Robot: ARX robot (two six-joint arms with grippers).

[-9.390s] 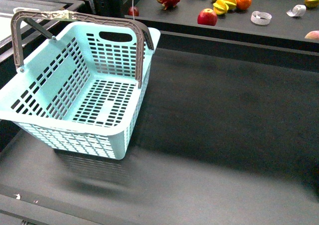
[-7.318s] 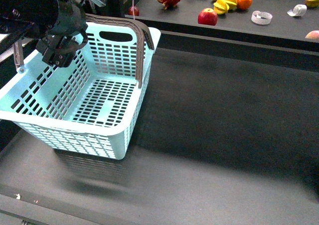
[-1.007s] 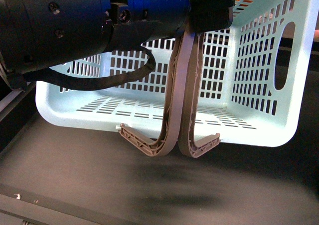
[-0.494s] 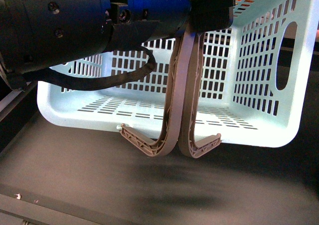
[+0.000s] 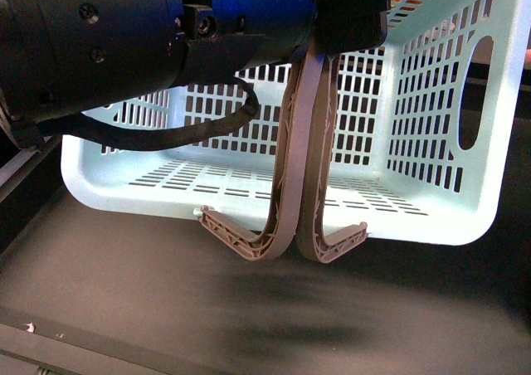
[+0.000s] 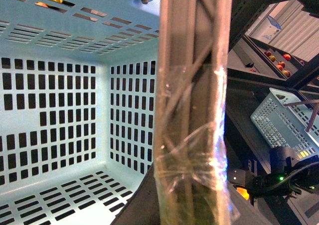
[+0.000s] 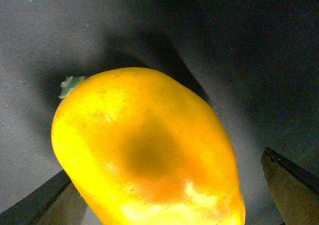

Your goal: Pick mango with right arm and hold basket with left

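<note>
In the front view, the left arm (image 5: 124, 43) is reaching across the top of the picture. The left gripper (image 5: 332, 39) is clamping the two grey-brown handles (image 5: 303, 159), which are pressed together. The basket (image 5: 431, 101) is hanging from them, roughly upright. It is off the dark table (image 5: 124, 292), and its shadow is falling towards the table's near edge. No fruit is showing inside it. By my reading, the holding half of the task is done and now only needs maintaining.

In the left wrist view, the paired handles (image 6: 192, 135) are filling the middle, wrapped in clear tape. The basket's slotted inside (image 6: 60, 110) is lying open beside them, and it is empty. The fingertips are showing at the bottom, on either side of the handles.

In the right wrist view, the mango (image 7: 149, 155) is lying on the dark surface with its small green stem (image 7: 70, 85) pointing away from the camera. I cannot tell which part of the table this is. The right gripper (image 7: 164, 195) is standing wide and straddling the fruit. One fingertip (image 7: 45, 205) is sitting just beside the skin, and the other fingertip (image 7: 291, 180) is showing a clear gap.

The pick looks lined up but not yet made. What is left is closing on the mango and lifting it.
</note>
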